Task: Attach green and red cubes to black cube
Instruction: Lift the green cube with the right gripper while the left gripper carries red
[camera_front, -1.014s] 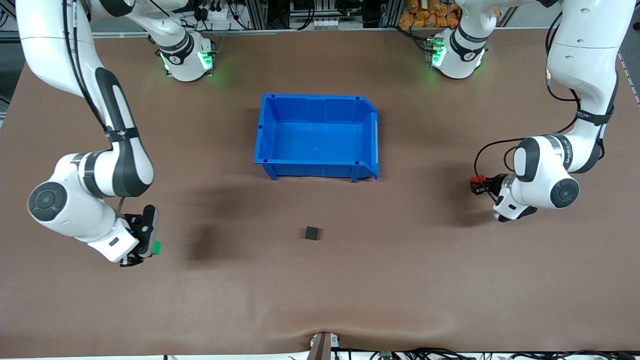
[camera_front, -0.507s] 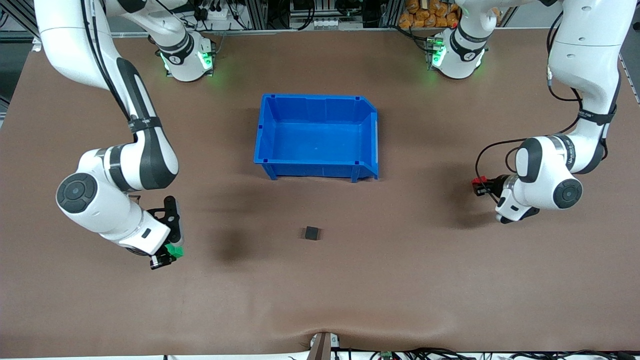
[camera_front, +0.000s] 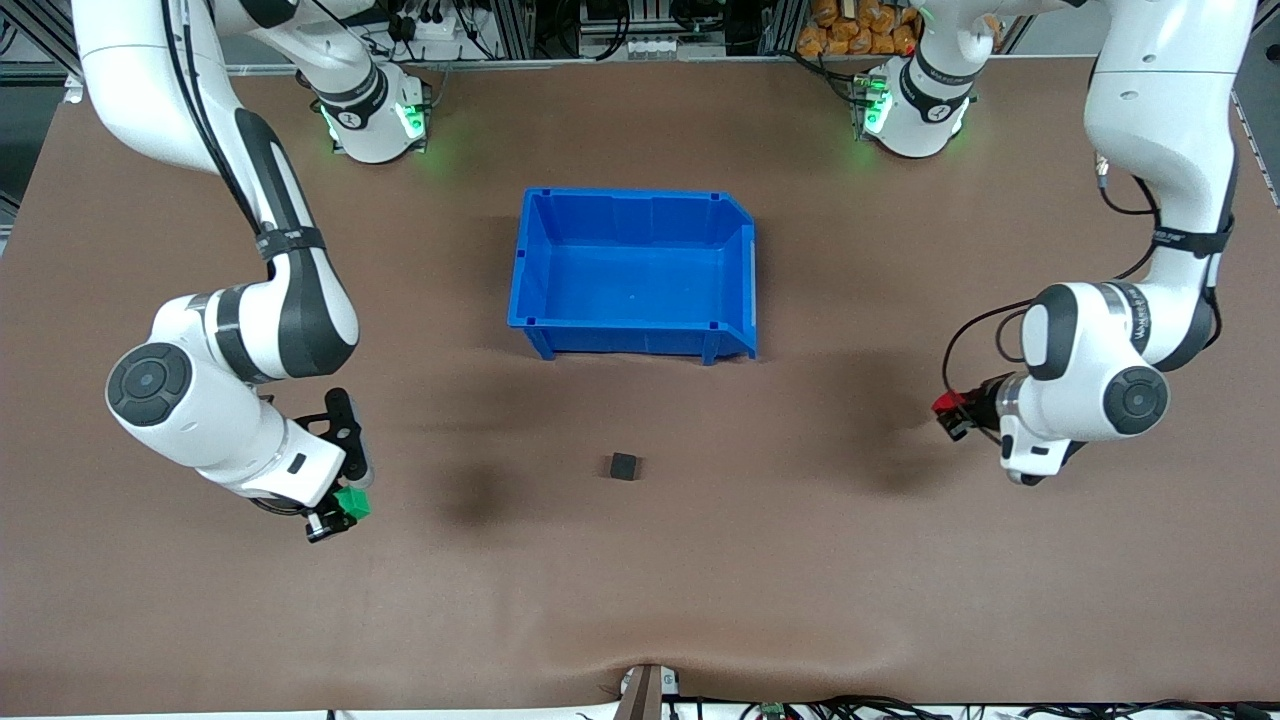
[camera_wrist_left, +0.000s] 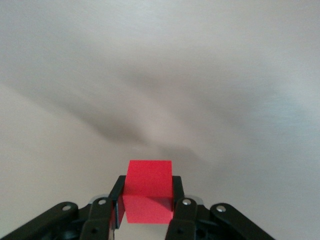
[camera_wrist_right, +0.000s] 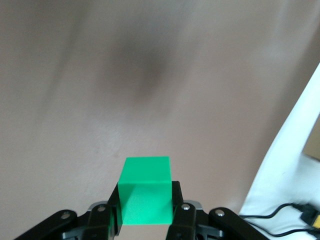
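Note:
The black cube (camera_front: 624, 466) lies on the brown table, nearer to the front camera than the blue bin. My right gripper (camera_front: 345, 490) is shut on the green cube (camera_front: 352, 502), held above the table toward the right arm's end; the green cube fills the jaws in the right wrist view (camera_wrist_right: 146, 190). My left gripper (camera_front: 950, 412) is shut on the red cube (camera_front: 944, 403), held above the table toward the left arm's end; the red cube sits between the fingers in the left wrist view (camera_wrist_left: 148, 191).
An empty blue bin (camera_front: 535, 262) stands mid-table, farther from the front camera than the black cube. Both arm bases with green lights stand at the table's back edge. A small fixture (camera_front: 643, 690) sits at the front edge.
My right gripper with the green cube moved toward the table's middle, then nearly stopped. My left gripper with the red cube shifted lower in the front view and turned slightly.

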